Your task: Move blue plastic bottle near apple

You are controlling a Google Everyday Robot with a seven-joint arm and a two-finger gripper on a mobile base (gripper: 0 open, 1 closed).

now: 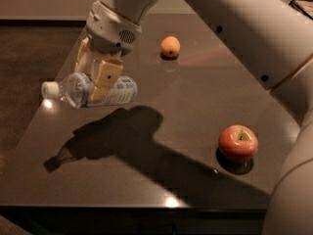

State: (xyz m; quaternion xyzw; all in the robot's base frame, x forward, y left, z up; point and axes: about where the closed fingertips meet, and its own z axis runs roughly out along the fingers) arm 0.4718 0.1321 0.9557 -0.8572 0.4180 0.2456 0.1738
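Observation:
The blue plastic bottle is clear with a pale blue and white label and a white cap pointing left. It hangs level above the left part of the dark table, its shadow lying below it. My gripper is shut on the bottle's middle, one tan finger in front and one behind. The red apple with a yellowish stem dimple sits on the table at the right, far from the bottle.
A small orange fruit sits at the back middle of the table. My white arm crosses the upper right and runs down the right edge. The table's left edge slants close under the bottle.

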